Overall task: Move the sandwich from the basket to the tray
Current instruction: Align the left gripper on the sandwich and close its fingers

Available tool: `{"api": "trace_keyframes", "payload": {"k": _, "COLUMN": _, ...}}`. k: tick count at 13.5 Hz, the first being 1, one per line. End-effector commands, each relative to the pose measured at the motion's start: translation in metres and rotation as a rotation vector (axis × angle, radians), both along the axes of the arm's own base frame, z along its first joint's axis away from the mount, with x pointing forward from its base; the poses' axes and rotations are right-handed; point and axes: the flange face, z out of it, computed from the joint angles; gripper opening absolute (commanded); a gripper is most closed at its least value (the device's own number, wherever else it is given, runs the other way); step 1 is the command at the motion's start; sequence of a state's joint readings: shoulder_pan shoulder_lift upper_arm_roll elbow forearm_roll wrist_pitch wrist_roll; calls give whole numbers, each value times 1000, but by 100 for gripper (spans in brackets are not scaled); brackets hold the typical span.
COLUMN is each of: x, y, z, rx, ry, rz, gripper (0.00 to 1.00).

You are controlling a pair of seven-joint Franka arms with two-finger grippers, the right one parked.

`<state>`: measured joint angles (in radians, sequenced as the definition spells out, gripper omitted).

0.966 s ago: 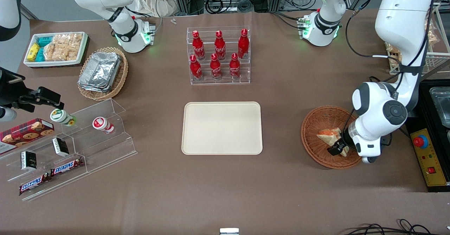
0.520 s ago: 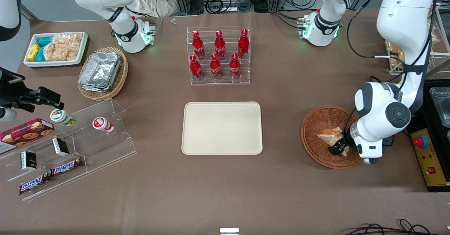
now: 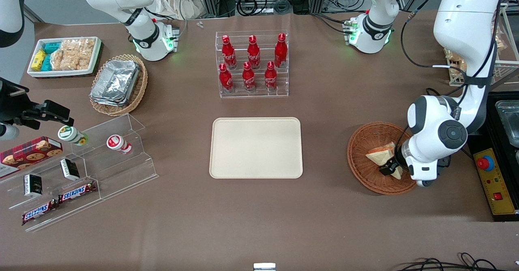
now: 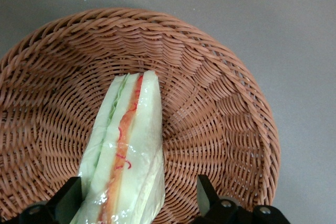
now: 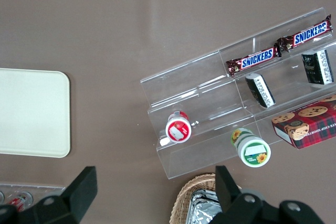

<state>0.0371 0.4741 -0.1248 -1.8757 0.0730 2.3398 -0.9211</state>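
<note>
Your gripper [image 4: 139,203] straddles the sandwich [image 4: 126,150] in the basket [image 4: 220,103], fingers wide, not yet pinching, set across the bread faces for grip. The tray [image 3: 256,147] waits at the basket's 9 o'clock.

Our left arm's glossy white rounded shells, dark grey joint caps, black cable looping alongside, green-lit base ring, gripper [image 3: 390,168] with black fingers [image 4: 209,196]

text: SNICKERS | on: two candy bars [image 5: 278,45] | acrylic shelf [image 5: 210,108]
</note>
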Motion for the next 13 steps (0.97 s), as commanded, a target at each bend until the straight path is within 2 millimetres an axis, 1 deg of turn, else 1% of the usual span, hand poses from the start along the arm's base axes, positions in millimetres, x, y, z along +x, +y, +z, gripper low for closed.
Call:
{"api": "trace_keyframes", "payload": {"k": 1, "x": 8, "y": -8, "z": -3, "rx": 4, "ry": -25, "rz": 56, "gripper": 92}}
{"api": "trace_keyframes", "payload": {"k": 2, "x": 12, "y": -12, "z": 3, "rx": 4, "ry": -35, "rz": 48, "gripper": 99}}
{"api": "trace_keyframes", "payload": {"k": 6, "x": 26, "y": -12, "z": 40, "rx": 24, "ry": -2, "rz": 37, "gripper": 100}}
{"api": "trace_keyframes", "payload": {"k": 7, "x": 26, "y": -11, "z": 43, "rx": 27, "ry": 13, "rz": 37, "gripper": 100}}
{"api": "trace_keyframes", "payload": {"k": 10, "x": 22, "y": -9, "z": 44, "rx": 55, "ry": 32, "rz": 22, "gripper": 100}}
{"api": "trace_keyframes", "payload": {"k": 12, "x": 16, "y": -6, "z": 44, "rx": 66, "ry": 69, "rz": 20, "gripper": 100}}
{"api": "trace_keyframes", "payload": {"k": 13, "x": 11, "y": -4, "z": 38, "rx": 68, "ry": 83, "rz": 22, "gripper": 100}}
